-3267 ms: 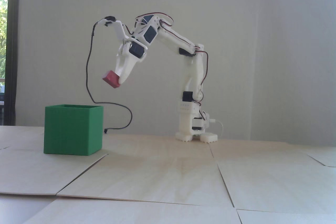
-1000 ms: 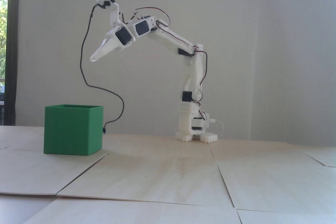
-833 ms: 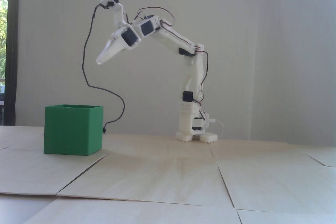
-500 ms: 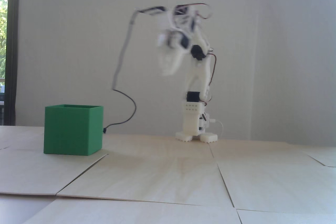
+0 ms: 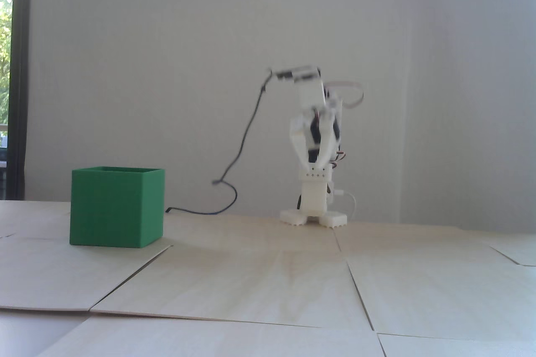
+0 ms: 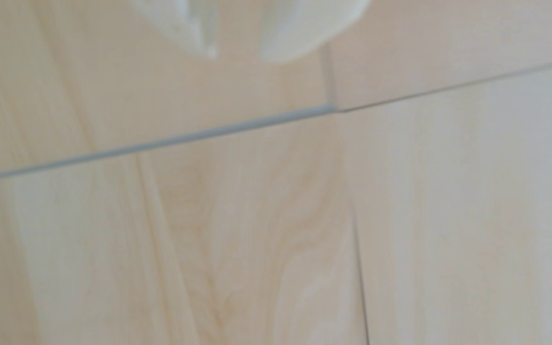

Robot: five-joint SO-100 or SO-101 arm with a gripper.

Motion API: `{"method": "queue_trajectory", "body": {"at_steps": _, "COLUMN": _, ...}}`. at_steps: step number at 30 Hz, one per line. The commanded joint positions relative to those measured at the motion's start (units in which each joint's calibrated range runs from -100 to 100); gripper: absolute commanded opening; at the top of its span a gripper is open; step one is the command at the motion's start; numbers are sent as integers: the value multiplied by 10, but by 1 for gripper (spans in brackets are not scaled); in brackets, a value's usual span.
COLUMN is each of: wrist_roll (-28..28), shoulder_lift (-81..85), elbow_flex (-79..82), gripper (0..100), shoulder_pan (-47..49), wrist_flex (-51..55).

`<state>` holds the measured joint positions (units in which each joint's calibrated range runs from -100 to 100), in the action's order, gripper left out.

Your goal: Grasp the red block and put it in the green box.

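The green box (image 5: 116, 207) is set at the left of the counter (image 5: 268, 286) in the fixed view, well apart from the arm's base (image 5: 314, 217); between them a black cable (image 5: 234, 164) is looped down onto the surface; the wide foreground is left unobstructed; in the wrist view only bare counter boards (image 6: 268, 232) are seen beneath the gripper (image 6: 238, 54).

My white printed-plastic arm (image 5: 315, 139) shows black servo blocks between its segments, blurred here. Its base (image 5: 314, 217) ends in two ribbed white feet. A thin black cable (image 5: 245, 139) trails off the top; a white lead (image 5: 349, 200) leaves the base. White, rounded gripper (image 6: 235, 54) fingertips.
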<state>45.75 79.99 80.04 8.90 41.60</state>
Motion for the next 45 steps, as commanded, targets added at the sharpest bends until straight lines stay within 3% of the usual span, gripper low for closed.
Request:
{"method": "queue_trajectory", "body": {"at_steps": 1, "wrist_roll": 35, "shoulder_lift": 96, "elbow_flex": 157, "gripper": 2, "shoulder_pan": 6, "wrist_flex": -85}}
{"method": "queue_trajectory", "body": {"at_steps": 13, "wrist_roll": 31, "shoulder_lift": 120, "elbow_flex": 176, "gripper": 3, "shoulder_pan": 6, "wrist_flex": 217}}
{"method": "queue_trajectory", "body": {"at_steps": 22, "wrist_roll": 33, "shoulder_lift": 120, "elbow_flex": 176, "gripper": 3, "shoulder_pan": 4, "wrist_flex": 361}}
{"method": "queue_trajectory", "body": {"at_steps": 45, "wrist_roll": 34, "shoulder_lift": 120, "elbow_flex": 175, "gripper": 3, "shoulder_pan": 4, "wrist_flex": 357}}
